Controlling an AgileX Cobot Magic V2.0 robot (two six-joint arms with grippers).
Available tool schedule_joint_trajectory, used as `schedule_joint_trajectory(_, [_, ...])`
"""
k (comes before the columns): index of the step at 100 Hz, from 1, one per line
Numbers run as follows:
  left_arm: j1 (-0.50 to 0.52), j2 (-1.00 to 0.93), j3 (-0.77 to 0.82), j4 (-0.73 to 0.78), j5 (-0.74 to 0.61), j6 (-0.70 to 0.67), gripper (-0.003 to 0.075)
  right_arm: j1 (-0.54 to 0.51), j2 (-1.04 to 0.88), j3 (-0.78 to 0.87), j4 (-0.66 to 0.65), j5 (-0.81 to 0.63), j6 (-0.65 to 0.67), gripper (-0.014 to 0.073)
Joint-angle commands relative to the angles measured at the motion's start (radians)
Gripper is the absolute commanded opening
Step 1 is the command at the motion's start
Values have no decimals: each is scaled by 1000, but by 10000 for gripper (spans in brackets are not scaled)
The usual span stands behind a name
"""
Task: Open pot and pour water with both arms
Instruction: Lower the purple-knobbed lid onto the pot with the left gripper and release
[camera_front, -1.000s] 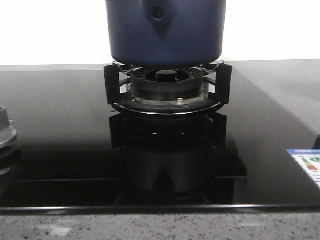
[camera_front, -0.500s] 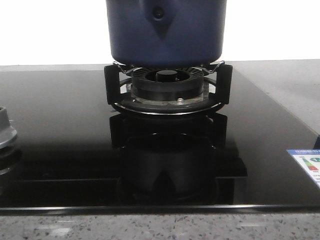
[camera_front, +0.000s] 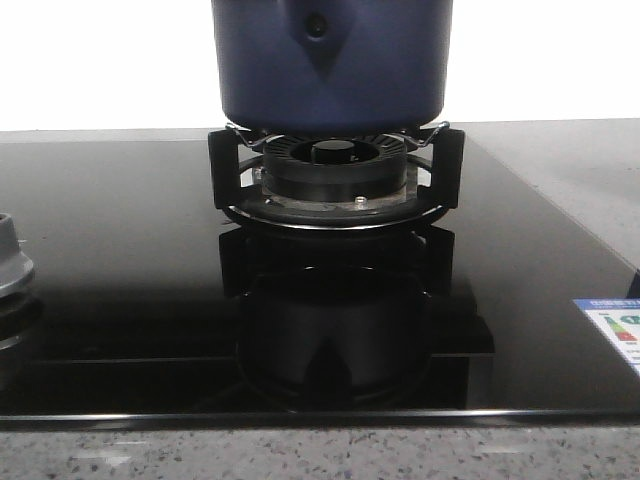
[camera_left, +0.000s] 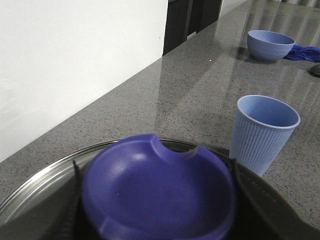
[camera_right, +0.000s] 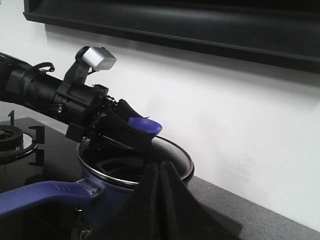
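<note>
Sitting on burner: the pot (camera_front: 331, 62), dark navy metal, fills the upper middle of the front view, its base on the black pan support (camera_front: 335, 178); the shield-shaped bracket with one rivet faces the camera.
Pot in right wrist view: lower middle of the frame, steel rim showing, long blue handle (camera_right: 37, 196) running to the lower left edge.
Lid: the glass lid (camera_left: 45, 185) with a steel rim and a blue knob (camera_left: 159, 192) fills the bottom of the left wrist view; in the right wrist view it is tilted over the pot's mouth.
Left end effector (camera_right: 122, 131): clamped on the blue knob, at centre left of the right wrist view.
Right end effector: only a dark blurred finger at the bottom centre of its own view; apart or together, cannot tell.
Stove: black glass cooktop (camera_front: 120, 300), with a grey burner cap (camera_front: 10, 262) at the left edge.
Bench (camera_left: 190, 95): grey speckled stone, carrying a ribbed blue cup (camera_left: 264, 132) at centre right and a blue bowl (camera_left: 270, 45) at upper right.
</note>
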Motion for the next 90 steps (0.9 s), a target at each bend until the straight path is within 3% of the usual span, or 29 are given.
schedule_joint_trajectory(1, [-6, -38, -33, -79, 25, 3, 207, -6, 4, -31, 18, 21, 0, -67])
schedule_joint_trajectory(22, [-6, -27, -33, -79, 47, 3, 229, -6, 4, -31, 18, 21, 0, -67])
schedule_joint_trajectory(27, [-6, -27, -33, -79, 47, 12, 281, -6, 4, -31, 18, 21, 0, -67])
schedule_joint_trajectory(42, [-6, -37, -33, -118, 43, 47, 565, -6, 4, -31, 18, 16, 0, -67])
schedule_joint_trajectory(49, [-6, -55, -35, -135, 48, 47, 603, -6, 4, -31, 18, 14, 0, -67])
schedule_joint_trajectory(60, [-6, -104, -35, -137, 45, 47, 542, -6, 4, -31, 18, 14, 0, -67])
schedule_joint_trajectory(79, [36, -256, -29, -73, 30, -15, 225, -6, 4, -31, 18, 7, 0, -67])
schedule_joint_trajectory(90, [85, -389, 9, 52, -25, -127, 130, -6, 4, -31, 2, -48, 0, -67])
